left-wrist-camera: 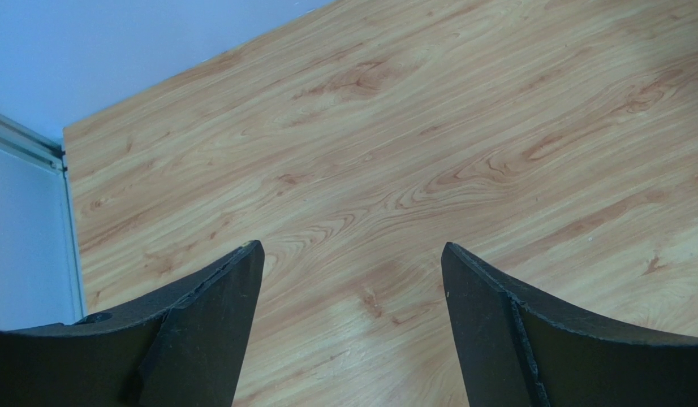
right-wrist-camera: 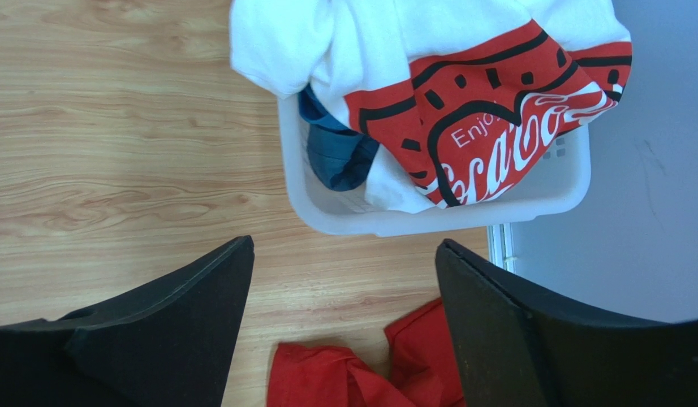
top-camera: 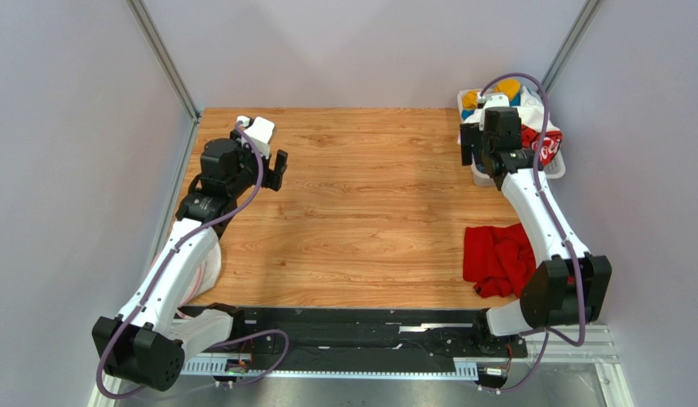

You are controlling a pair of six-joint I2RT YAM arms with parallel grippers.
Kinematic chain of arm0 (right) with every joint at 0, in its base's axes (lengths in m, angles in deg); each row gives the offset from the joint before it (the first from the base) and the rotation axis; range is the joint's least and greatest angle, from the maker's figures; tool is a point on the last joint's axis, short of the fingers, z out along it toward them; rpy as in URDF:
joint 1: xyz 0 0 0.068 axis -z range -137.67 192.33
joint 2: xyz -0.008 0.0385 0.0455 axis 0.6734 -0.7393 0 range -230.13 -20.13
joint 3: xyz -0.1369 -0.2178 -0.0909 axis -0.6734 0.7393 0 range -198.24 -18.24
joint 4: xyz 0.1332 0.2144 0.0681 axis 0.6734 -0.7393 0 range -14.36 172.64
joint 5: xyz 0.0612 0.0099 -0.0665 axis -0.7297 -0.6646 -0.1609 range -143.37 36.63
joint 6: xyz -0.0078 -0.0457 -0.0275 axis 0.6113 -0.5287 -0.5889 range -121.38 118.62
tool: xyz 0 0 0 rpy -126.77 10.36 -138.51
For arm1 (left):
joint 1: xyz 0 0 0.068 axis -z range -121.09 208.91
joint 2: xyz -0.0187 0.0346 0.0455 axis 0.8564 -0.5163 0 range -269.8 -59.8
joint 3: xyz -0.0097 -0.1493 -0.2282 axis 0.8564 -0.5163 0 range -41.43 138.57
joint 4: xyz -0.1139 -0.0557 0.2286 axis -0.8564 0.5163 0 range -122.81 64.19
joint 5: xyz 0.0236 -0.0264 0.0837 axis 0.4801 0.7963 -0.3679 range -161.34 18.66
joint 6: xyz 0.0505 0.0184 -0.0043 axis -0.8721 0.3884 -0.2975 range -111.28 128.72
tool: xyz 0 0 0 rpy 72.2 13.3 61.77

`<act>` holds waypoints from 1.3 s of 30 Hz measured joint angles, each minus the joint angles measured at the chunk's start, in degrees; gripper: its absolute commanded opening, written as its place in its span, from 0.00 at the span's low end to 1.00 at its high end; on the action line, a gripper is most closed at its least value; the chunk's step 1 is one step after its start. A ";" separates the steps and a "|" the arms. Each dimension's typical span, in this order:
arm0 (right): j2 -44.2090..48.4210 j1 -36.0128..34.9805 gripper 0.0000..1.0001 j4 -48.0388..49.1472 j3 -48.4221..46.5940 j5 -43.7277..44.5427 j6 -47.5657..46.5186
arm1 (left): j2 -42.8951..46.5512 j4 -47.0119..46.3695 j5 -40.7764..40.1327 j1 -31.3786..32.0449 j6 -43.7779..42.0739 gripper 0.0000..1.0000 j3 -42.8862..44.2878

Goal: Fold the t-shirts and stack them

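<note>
Left gripper spread, empty, above table. Right gripper spread, empty, beside basket with white shirt. Red shirt crumpled nearby.

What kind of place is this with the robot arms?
Probably a robot lab booth, not a home: plain grey walls box in one wooden table, with left arm and right arm bolted at its edge.

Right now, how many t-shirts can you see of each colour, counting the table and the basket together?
Red t-shirt, crumpled on the table: 1
White t-shirt with red print, draped over the basket: 1
Blue t-shirt, in the basket: 1
Yellow t-shirt, in the basket: 1
White t-shirt, on the table under the left arm: 1
Total: 5 in view; the pile may hide more.
</note>
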 measured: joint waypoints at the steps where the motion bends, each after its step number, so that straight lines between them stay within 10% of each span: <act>1: -1.27 0.79 0.77 -0.15 -0.46 -0.02 -0.37 | -0.20 -0.02 0.00 0.00 -0.22 0.85 0.00; 4: -6.27 3.32 0.61 -0.87 -3.54 -0.52 -1.25 | -1.20 -0.09 0.02 0.00 -0.98 0.83 0.00; 21: -24.87 8.79 0.59 -1.92 -19.80 -3.67 -4.07 | -7.72 -1.68 0.00 0.00 -3.50 0.80 0.00; 22: -25.75 8.87 0.54 -2.05 -20.39 -3.85 -4.26 | -7.89 -1.73 -0.02 0.00 -3.56 0.80 0.00; 23: -26.64 8.98 0.22 -2.08 -21.07 -3.96 -4.42 | -8.09 -1.73 -0.02 0.00 -3.61 0.80 0.00; 25: -27.96 9.16 0.00 -2.36 -22.14 -4.07 -5.01 | -8.52 -1.75 -0.22 0.00 -3.65 0.79 0.00; 39: -31.78 8.48 0.00 -20.74 -48.59 -11.47 -4.66 | -7.30 -1.75 -1.95 0.00 -4.63 0.77 0.00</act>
